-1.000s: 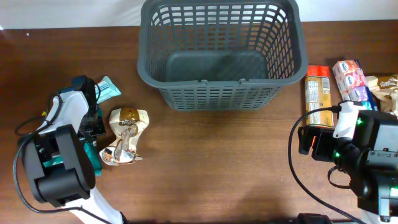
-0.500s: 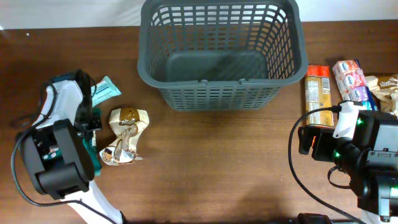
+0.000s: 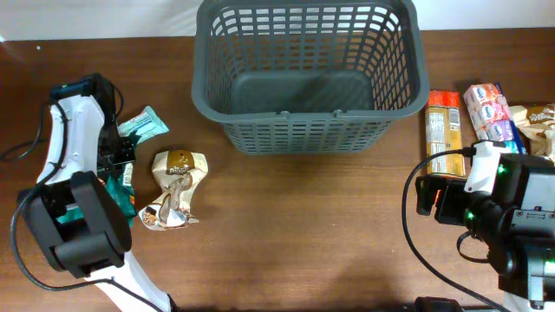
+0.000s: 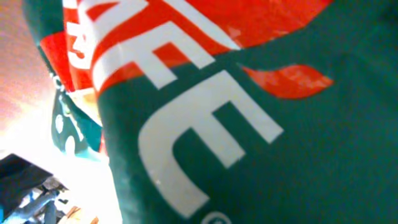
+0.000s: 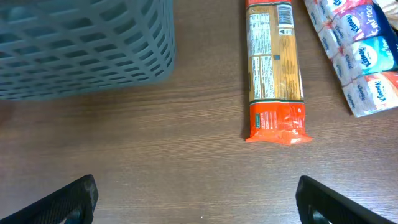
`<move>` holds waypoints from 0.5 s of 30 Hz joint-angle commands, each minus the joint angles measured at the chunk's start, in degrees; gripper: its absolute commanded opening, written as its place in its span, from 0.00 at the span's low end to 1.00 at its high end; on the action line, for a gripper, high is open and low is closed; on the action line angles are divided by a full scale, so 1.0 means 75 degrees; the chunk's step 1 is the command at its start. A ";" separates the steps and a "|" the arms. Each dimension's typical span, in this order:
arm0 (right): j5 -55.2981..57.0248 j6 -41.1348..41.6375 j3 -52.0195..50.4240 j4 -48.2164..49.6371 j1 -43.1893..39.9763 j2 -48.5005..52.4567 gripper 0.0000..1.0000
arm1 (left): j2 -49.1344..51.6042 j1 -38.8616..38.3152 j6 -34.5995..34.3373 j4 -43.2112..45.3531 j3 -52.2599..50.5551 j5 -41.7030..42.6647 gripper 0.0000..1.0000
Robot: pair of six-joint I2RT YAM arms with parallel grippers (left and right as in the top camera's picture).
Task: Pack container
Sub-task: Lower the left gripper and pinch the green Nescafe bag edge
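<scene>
The container (image 3: 305,117), a large dark grey lattice basket, stands at the back centre with nothing in it; its wall also shows in the right wrist view (image 5: 81,56). My left gripper (image 3: 120,163) is low at the far left, over a green and red snack pack (image 3: 127,184). That pack (image 4: 249,124) fills the left wrist view, pressed close to the camera and hiding the fingers. My right gripper (image 5: 199,208) is open and empty above bare table in front of an orange pasta pack (image 5: 275,68), right of the basket.
A teal pack (image 3: 146,124) and a crumpled beige snack bag (image 3: 179,168) lie next to the left gripper. The pasta pack (image 3: 443,121), a stack of tissue packs (image 3: 490,111) and a brown bag (image 3: 538,117) lie at the right edge.
My left arm has swung toward the far side of the table, and more of the green and red pack shows beside it. The right arm has not moved.
</scene>
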 commanded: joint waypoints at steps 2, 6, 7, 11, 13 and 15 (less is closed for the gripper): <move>-0.0015 0.0041 0.0093 0.0026 0.0064 0.0006 0.99 | -0.0364 0.0032 0.0058 -0.0312 0.0504 -0.0833 0.02; -0.0015 0.0041 0.0093 0.0023 0.0064 0.0006 0.99 | -0.0393 0.0032 0.0044 -0.0478 0.0743 -0.0956 0.02; -0.0015 0.0041 0.0093 0.0023 0.0064 0.0006 0.99 | -0.0420 0.0026 0.0012 -0.0504 0.0796 -0.1017 0.02; -0.0017 0.0041 0.0093 0.0017 0.0064 0.0006 0.99 | -0.0545 -0.0026 -0.0035 -0.0574 0.0950 -0.1309 0.02; -0.0017 0.0041 0.0093 0.0020 0.0064 0.0006 0.99 | -0.0624 -0.0070 -0.0114 -0.0656 0.1040 -0.1443 0.02; -0.0017 0.0041 0.0093 0.0020 0.0064 0.0006 0.99 | -0.0711 -0.0143 -0.0119 -0.0720 0.1142 -0.1568 0.02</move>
